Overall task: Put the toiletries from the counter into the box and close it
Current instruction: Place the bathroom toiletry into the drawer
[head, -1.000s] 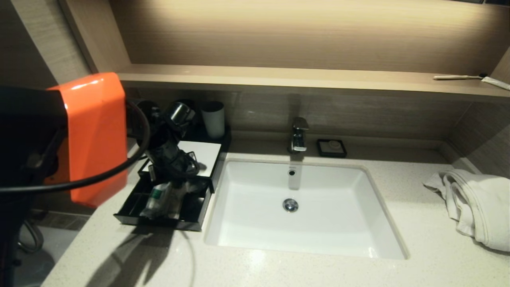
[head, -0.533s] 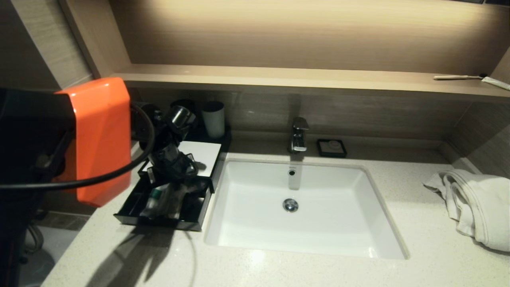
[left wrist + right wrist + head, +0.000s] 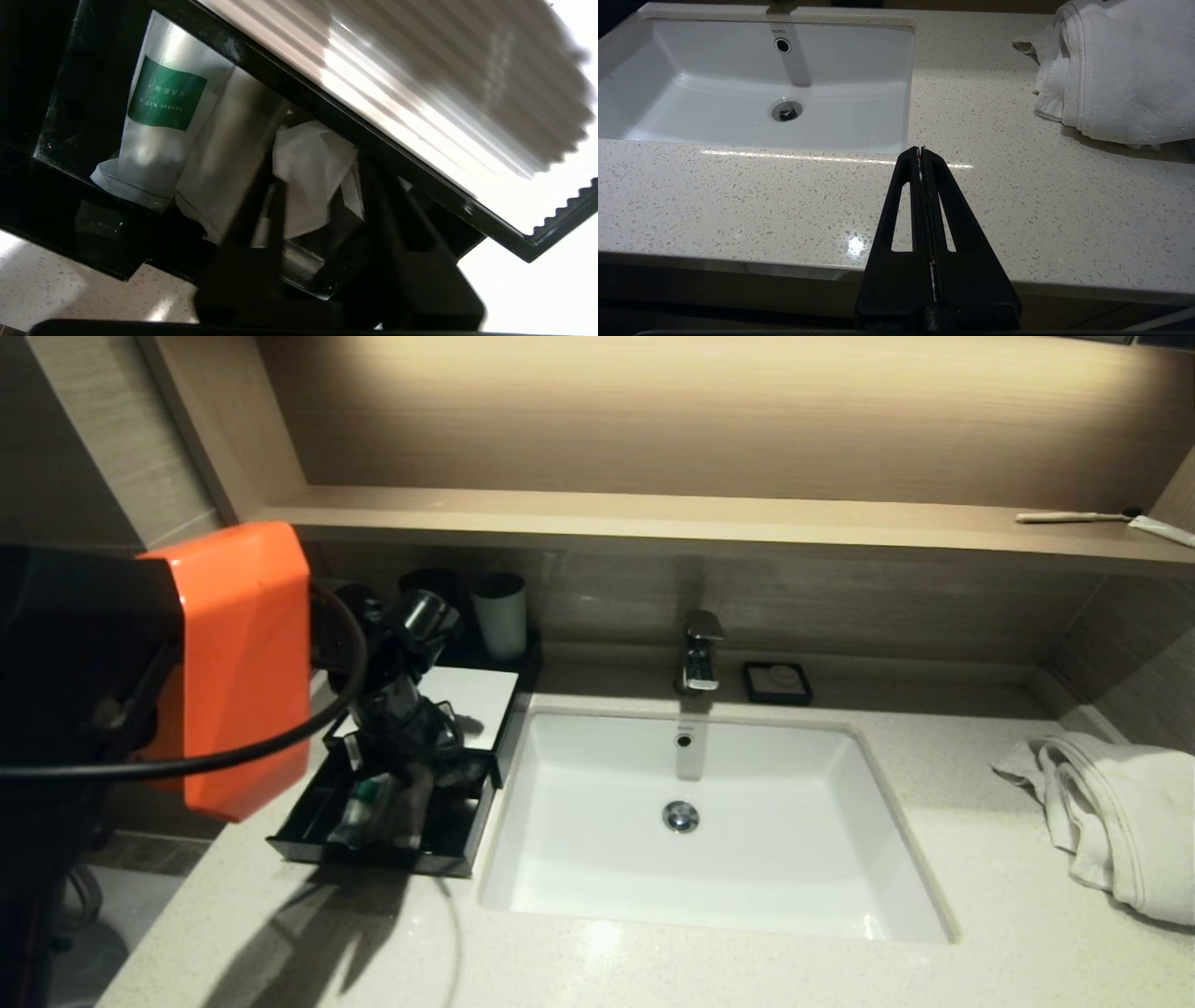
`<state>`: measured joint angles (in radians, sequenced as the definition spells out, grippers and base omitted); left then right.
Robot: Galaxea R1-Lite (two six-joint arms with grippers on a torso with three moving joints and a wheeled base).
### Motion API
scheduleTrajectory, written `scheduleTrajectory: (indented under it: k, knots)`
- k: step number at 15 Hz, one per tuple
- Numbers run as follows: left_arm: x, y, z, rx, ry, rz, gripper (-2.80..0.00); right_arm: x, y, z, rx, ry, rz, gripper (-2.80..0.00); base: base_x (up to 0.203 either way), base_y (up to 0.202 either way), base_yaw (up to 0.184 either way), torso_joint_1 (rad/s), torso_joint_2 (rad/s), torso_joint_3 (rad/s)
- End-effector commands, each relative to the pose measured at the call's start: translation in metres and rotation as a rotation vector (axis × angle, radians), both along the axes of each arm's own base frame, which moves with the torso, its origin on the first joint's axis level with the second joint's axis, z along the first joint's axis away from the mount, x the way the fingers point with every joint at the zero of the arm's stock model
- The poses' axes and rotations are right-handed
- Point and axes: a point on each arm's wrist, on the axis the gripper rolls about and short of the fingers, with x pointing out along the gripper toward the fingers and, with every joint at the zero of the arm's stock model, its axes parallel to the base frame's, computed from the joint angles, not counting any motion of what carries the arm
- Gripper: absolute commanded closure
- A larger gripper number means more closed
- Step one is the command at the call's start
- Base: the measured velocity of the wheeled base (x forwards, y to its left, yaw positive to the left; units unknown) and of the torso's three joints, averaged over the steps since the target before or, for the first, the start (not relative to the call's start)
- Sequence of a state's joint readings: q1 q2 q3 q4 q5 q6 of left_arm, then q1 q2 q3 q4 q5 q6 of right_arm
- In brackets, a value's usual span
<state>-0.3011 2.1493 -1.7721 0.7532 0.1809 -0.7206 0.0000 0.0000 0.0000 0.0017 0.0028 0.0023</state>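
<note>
The black box [image 3: 471, 695] with a white top stands left of the basin, its drawer [image 3: 439, 863] pulled out. My left gripper [image 3: 415, 775] reaches down into the drawer. In the left wrist view a clear packet with a green label [image 3: 163, 102] and a second slim packet [image 3: 229, 154] lie side by side in the drawer [image 3: 60, 116]. The small white sachet [image 3: 308, 177] lies next to them, between the parted fingers of the open left gripper [image 3: 322, 186]. The right gripper [image 3: 920, 149] is shut and empty, parked over the counter's [image 3: 738, 200] front edge.
The white basin [image 3: 691, 859] fills the middle of the counter [image 3: 934, 859], with a faucet [image 3: 700, 653] and a black soap dish [image 3: 777, 681] behind it. A white towel [image 3: 1111, 812] lies at the right. A cup [image 3: 499, 614] stands behind the box. A toothbrush [image 3: 1074, 517] rests on the shelf.
The left arm has shifted slightly right and the gripper has sunk deeper into the drawer. Its jaws have gone from shut to parted around the sachet. The right arm has not moved.
</note>
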Motion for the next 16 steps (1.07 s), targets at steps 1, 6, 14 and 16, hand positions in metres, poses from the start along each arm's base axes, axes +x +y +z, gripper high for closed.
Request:
scheduleTrajectory:
  k: [1,6,14,16]
  knots:
    - [-0.003,0.001,0.007,-0.004,-0.013,0.004,-2.80,0.000,0.000,0.000,-0.001,0.000,0.000,0.00,0.000,0.000,0.000,0.000,0.00,0.000]
    - [-0.015,0.004,0.031,-0.017,-0.062,0.002,-2.80,0.000,0.000,0.000,-0.001,0.000,0.000,0.00,0.000,0.000,0.000,0.000,0.00,0.000]
    - [-0.034,0.010,0.048,-0.016,-0.079,-0.011,0.00,0.000,0.000,0.000,-0.001,0.000,0.000,0.00,0.000,0.000,0.000,0.000,0.00,0.000]
    - [-0.037,0.007,0.041,-0.002,-0.051,-0.032,0.00,0.000,0.000,0.000,-0.001,0.000,0.000,0.00,0.000,0.000,0.000,0.000,0.00,0.000]
